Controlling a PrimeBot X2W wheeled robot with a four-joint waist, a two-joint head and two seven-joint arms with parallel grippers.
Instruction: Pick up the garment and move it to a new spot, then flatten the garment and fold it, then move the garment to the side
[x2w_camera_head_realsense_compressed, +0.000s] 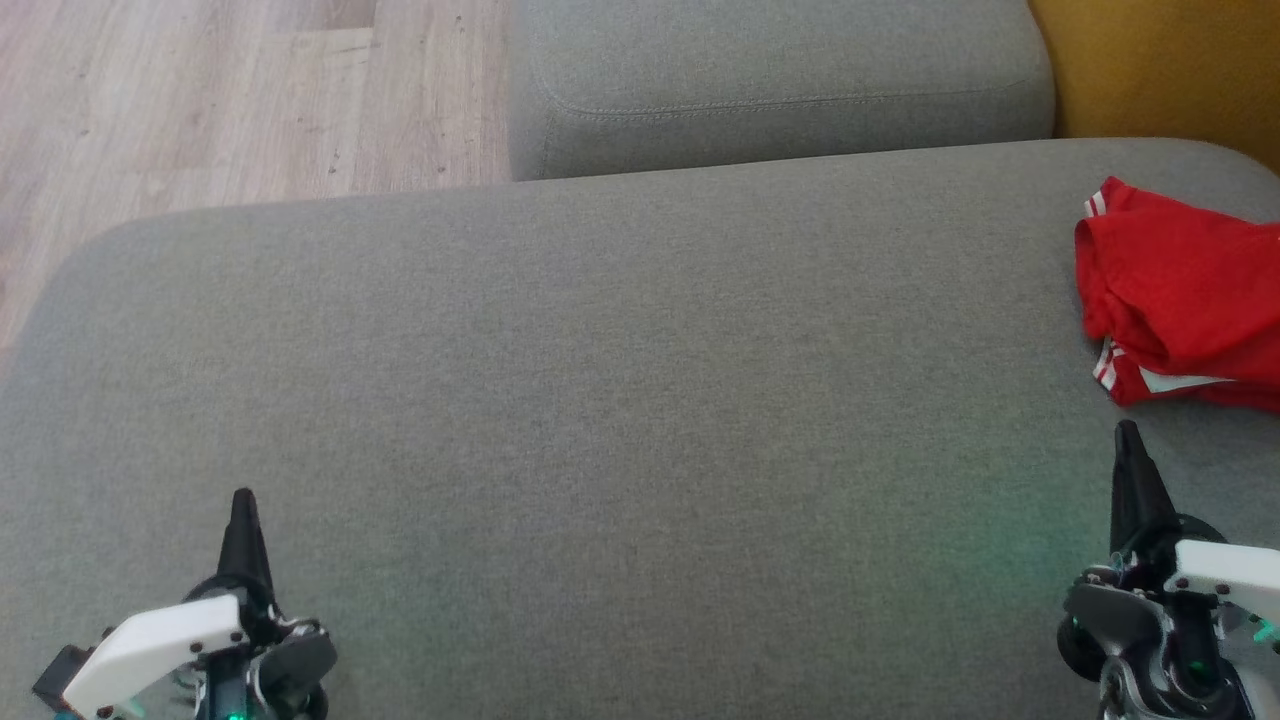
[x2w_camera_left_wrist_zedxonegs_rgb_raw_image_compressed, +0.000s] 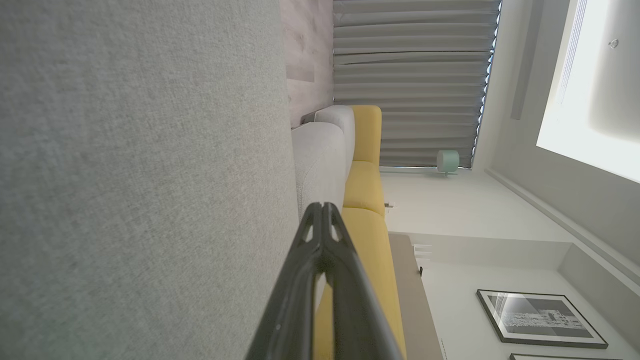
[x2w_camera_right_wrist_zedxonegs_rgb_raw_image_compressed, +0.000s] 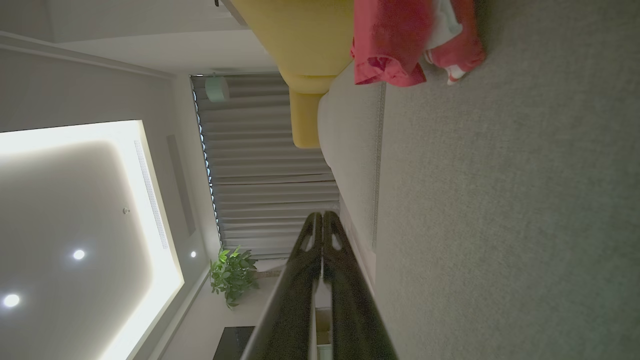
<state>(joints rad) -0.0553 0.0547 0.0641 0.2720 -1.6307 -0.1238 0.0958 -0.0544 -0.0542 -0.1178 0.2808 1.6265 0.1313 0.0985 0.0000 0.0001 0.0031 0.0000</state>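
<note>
Pointing ahead, clenched, empty: my left gripper (x2w_camera_head_realsense_compressed: 243, 500), my right gripper (x2w_camera_head_realsense_compressed: 1127, 432). Right wrist catches a plant (x2w_camera_right_wrist_zedxonegs_rgb_raw_image_compressed: 232, 275), left a framed picture (x2w_camera_left_wrist_zedxonegs_rgb_raw_image_compressed: 540, 317). Red garment (x2w_camera_head_realsense_compressed: 1180, 290) crumpled at the right edge of the sofa seat (x2w_camera_head_realsense_compressed: 600, 350).

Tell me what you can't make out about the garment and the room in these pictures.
Head view: the garment runs past the right edge, and it is crumpled, so its type is unclear.
Right wrist view: the top edge cuts off the garment.
Left wrist view: the framed picture is too small to tell what it shows.
</note>
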